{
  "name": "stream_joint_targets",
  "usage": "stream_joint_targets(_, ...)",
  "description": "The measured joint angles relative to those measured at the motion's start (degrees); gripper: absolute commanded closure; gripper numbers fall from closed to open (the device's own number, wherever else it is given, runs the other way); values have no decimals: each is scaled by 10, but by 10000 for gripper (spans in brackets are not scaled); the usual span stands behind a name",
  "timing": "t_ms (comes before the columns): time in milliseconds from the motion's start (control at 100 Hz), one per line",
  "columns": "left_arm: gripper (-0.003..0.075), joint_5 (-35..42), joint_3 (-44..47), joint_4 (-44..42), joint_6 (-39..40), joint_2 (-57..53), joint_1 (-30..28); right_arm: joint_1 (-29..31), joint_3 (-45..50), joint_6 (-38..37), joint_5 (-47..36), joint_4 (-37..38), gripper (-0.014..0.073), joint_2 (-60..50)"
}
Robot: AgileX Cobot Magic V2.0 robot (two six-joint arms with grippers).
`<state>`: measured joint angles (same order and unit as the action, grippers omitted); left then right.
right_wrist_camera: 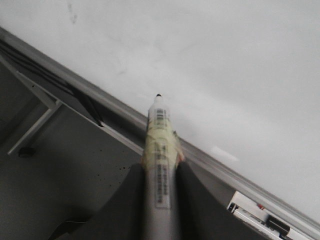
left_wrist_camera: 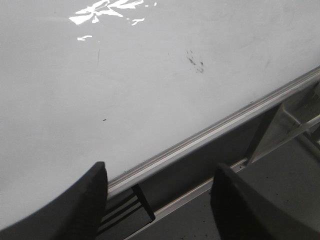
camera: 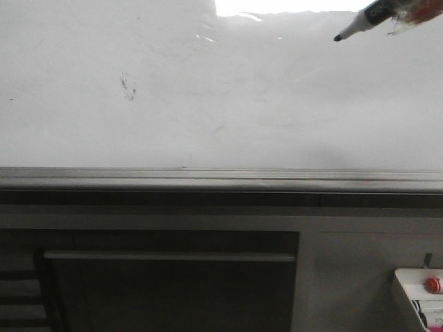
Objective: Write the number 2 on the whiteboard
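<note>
The right jaws are shut tight on a marker. The marker sticks out past the jaws, and its black tip points down and to the left. In the front view the tip hangs at the far right of the whiteboard. I cannot tell if the tip touches the board. The marker has a white body with a yellowish band around it and a printed label with a barcode. The print is too blurry to read.

The left jaws are open, with a wide gap between the two dark fingers, and they hold nothing. They hang near the left part of the whiteboard, just over its grey metal rail.

The whiteboard is big, white and shiny. It fills the far half of the front view. No number 2 is on it. It has faint grey wipe marks and a small dark smudge left of the middle. A bright glare shines on it.

At the near right sits a small white tray. Inside it are markers; one has a red cap. Their labels are too small to read.
</note>
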<state>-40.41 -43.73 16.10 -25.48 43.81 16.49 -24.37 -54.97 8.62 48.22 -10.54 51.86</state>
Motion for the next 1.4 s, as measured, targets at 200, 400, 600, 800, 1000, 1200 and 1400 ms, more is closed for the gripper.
stream_joint_targets(200, 300, 0, 0, 0, 0, 0, 0, 83, -79, 139, 73, -142, 557, 88)
stream_joint_targets(400, 300, 0, 0, 0, 0, 0, 0, 96, -136, 262, 92, -247, 557, 185)
stream_joint_targets(600, 300, 0, 0, 0, 0, 0, 0, 59, -192, 283, 101, -261, 557, 260)
stream_joint_targets(800, 300, 1, 0, 0, 0, 0, 0, 42, -234, 286, 97, -258, 557, 315)
stream_joint_targets(1000, 300, 2, 0, 0, 0, 0, 0, 42, -238, 287, 75, -241, 557, 351)
stream_joint_targets(1200, 300, 2, 0, 0, 0, 0, 0, 41, -238, 288, 59, -231, 557, 359)
stream_joint_targets(1400, 300, 2, 0, 0, 0, 0, 0, 64, -243, 288, 74, -237, 557, 357)
